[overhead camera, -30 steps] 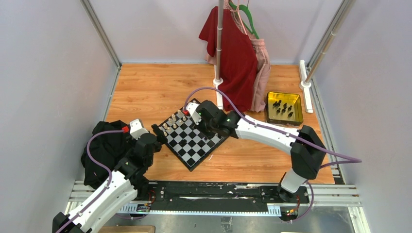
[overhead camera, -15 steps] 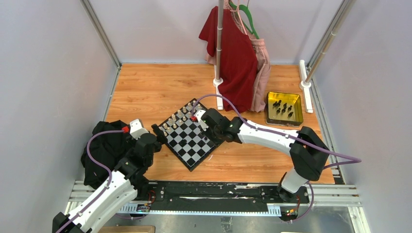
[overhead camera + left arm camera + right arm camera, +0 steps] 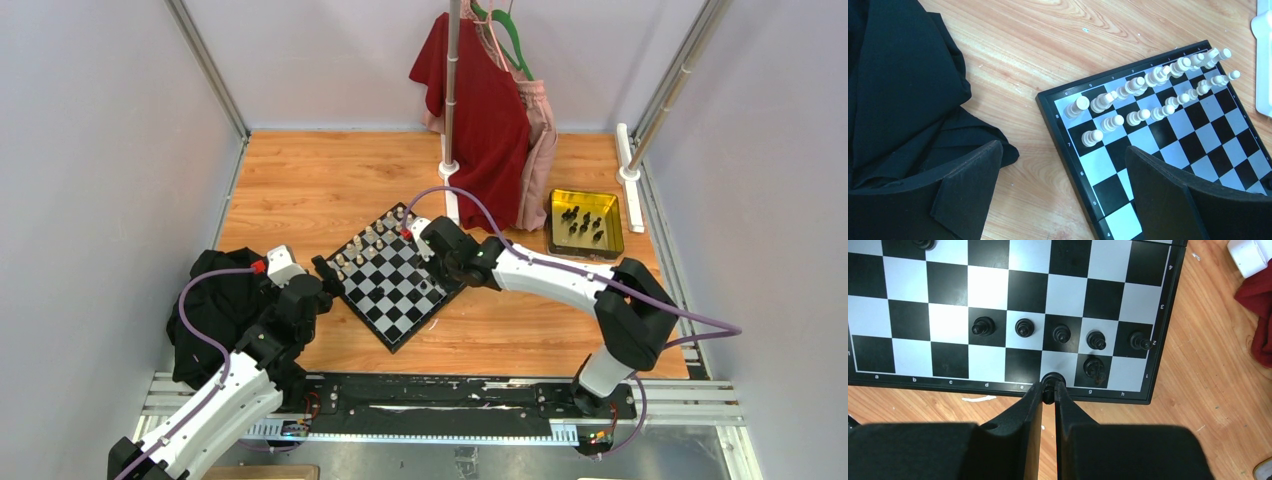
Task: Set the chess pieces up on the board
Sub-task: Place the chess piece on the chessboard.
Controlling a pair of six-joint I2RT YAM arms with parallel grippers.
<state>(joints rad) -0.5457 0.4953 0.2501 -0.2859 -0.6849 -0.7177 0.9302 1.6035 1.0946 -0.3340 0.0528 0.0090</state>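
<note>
The board (image 3: 392,290) lies turned like a diamond on the wooden table. Cream chess pieces (image 3: 1148,90) fill its two far-left rows. Several black chess pieces (image 3: 1061,333) stand in a row near the opposite edge, and one more (image 3: 1093,366) stands behind them. My right gripper (image 3: 1048,389) is shut on a black chess piece (image 3: 1052,379), held right at the board's edge row beside that one. My left gripper (image 3: 1063,192) stands open and empty over the board's left edge (image 3: 1075,165).
A yellow tray (image 3: 611,238) with several black pieces sits at the back right. A rack pole (image 3: 452,90) with a red garment (image 3: 490,130) stands behind the board. Black cloth (image 3: 893,85) lies left of the board.
My right gripper has moved across the board from its far corner toward the right-hand edge row, carrying the black piece. The left arm has not moved.
</note>
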